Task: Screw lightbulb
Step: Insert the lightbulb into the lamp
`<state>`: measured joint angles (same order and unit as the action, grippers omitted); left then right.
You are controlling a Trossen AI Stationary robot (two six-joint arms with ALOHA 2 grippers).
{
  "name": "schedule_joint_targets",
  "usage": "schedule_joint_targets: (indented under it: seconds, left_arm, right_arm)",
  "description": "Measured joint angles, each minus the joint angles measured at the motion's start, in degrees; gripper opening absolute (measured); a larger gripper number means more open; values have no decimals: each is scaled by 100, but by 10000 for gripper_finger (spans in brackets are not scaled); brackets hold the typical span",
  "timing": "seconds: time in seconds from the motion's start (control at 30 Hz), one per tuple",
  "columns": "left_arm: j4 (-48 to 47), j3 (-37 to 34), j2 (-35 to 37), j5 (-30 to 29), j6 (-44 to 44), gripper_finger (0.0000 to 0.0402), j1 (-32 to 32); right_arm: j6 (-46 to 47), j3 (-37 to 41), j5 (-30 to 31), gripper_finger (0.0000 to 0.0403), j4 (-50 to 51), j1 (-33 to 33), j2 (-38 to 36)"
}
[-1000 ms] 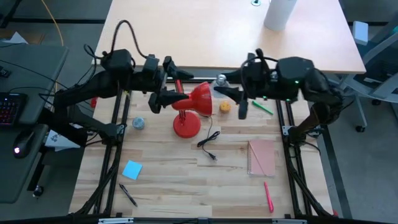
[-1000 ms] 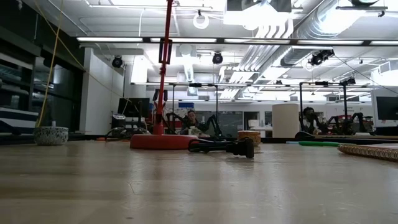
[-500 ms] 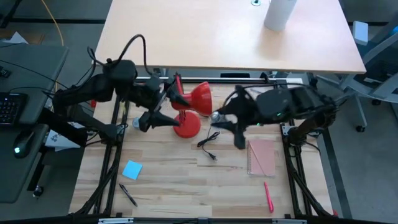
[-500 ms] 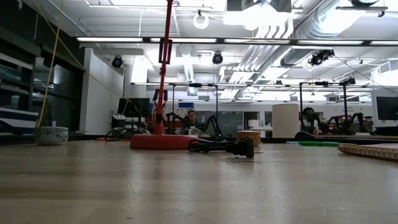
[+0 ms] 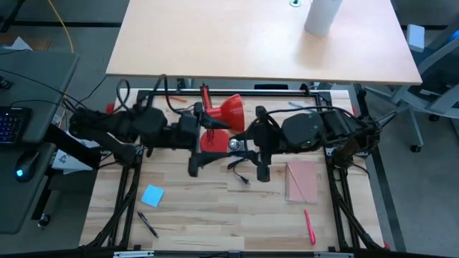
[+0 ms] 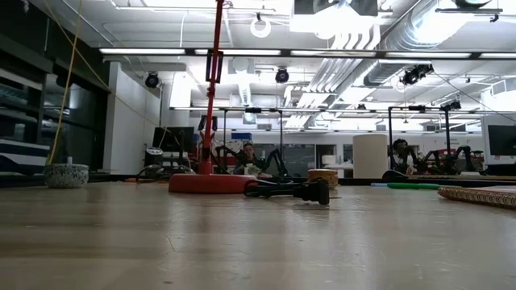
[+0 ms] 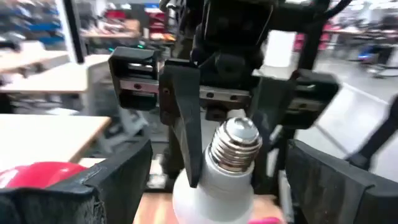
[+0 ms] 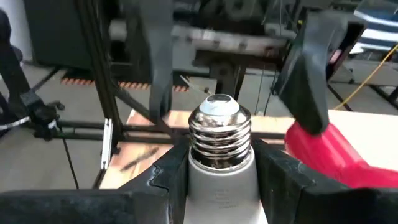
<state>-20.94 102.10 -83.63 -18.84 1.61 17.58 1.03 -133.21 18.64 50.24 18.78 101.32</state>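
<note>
The white lightbulb (image 5: pixel 234 145) with its silver screw base (image 8: pixel 219 127) is in my right gripper (image 5: pixel 241 147), above the middle of the table. Its screw base points up. My left gripper (image 5: pixel 204 142) stands open just short of the bulb, its fingers (image 7: pixel 118 180) wide on either side and touching nothing. The red lamp (image 5: pixel 229 111) stands on its round base (image 6: pixel 211 184) just beyond both grippers, with its shade (image 8: pixel 336 155) next to the bulb. My right gripper pinches the bulb's white body (image 8: pixel 221 186) between its two fingers, which come nearly level from the table's right. The screw base sticks up above the fingertips. The bulb stands about upright, lifted clear of the table.
The lamp's black cord and plug (image 5: pixel 240 168) lie under the grippers. A pink notebook (image 5: pixel 303 180) and a red pen (image 5: pixel 310 226) are at the near right. A blue note (image 5: pixel 152 195) and a black pen (image 5: pixel 148 224) are at the near left. A white cylinder (image 5: pixel 321 16) stands on the far table.
My right gripper has carried the bulb toward the table's left and near edge, and a little down, past the lamp shade. My left gripper has swung toward the near edge, staying open. The two now face each other in front of the lamp.
</note>
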Motion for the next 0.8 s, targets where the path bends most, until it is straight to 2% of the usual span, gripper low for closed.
schedule_joint_targets:
  seconds: [0.2,0.33,0.53,0.8]
  left_arm:
    - [526,-7,-290,-498,-462,340,268]
    - [897,-4,-272,-555,-854,339,319]
    - [921,-4,-134,-603,-1046,338,314]
    - [1130,-4,-158,-1050,-1225,280,272]
  right_arm:
    - [-112,0,156,142,-211,45,0]
    - [-108,0,526,142,-276,90,0]
    - [-94,0,743,142,-414,81,0]
    - [-254,0,765,142,-481,84,0]
